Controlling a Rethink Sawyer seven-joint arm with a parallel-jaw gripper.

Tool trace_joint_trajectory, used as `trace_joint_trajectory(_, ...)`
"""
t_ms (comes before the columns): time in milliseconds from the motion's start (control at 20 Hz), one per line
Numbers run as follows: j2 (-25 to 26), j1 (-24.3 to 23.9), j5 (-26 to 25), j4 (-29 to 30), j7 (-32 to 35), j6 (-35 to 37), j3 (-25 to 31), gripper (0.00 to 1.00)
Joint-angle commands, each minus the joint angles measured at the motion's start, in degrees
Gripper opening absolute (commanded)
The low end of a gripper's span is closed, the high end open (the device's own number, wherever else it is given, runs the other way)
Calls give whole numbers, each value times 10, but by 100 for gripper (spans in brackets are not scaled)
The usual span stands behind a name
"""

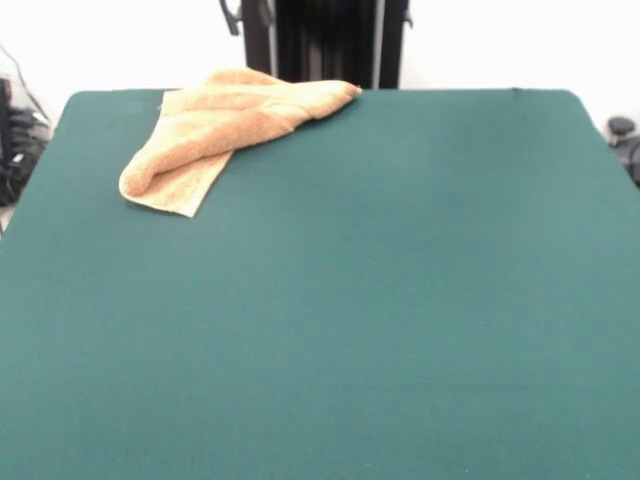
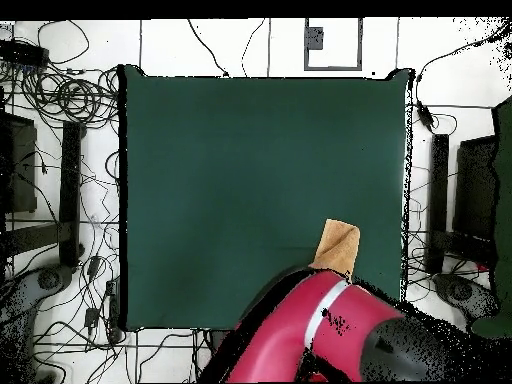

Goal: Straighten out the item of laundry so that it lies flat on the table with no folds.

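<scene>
The item of laundry [image 1: 220, 125], an orange-tan towel, lies crumpled and folded over itself at the far left corner of the green table [image 1: 350, 300]. One layer is doubled across another, and a flat corner sticks out toward the front. In the overhead view only a small tan corner of the towel [image 2: 338, 247] shows near the table's [image 2: 250, 180] lower right edge. The rest is hidden under the red and black arm [image 2: 310, 330], which hangs over that edge. The gripper's fingertips show at the top edge of the front view.
Tangled cables [image 2: 70, 95] lie on the floor round the table. Black stands [image 2: 70, 190] flank its left and right sides [image 2: 438, 200]. In the front view dark gear [image 1: 15, 140] sits off the left edge and a black knob [image 1: 622, 128] off the right.
</scene>
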Motion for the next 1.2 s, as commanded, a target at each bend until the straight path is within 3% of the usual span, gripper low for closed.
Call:
trace_joint_trajectory(50, -5, -16, -42, -24, 189, 65, 85, 100)
trace_joint_trajectory(200, -22, -5, -44, -32, 193, 72, 89, 100)
trace_joint_trajectory(400, -52, 2, 2, -42, 127, 77, 95, 100)
trace_joint_trajectory(800, -42, -26, 72, -53, 37, 88, 124, 100)
trace_joint_trajectory(1200, -15, -86, 157, -42, -98, -9, 134, 100)
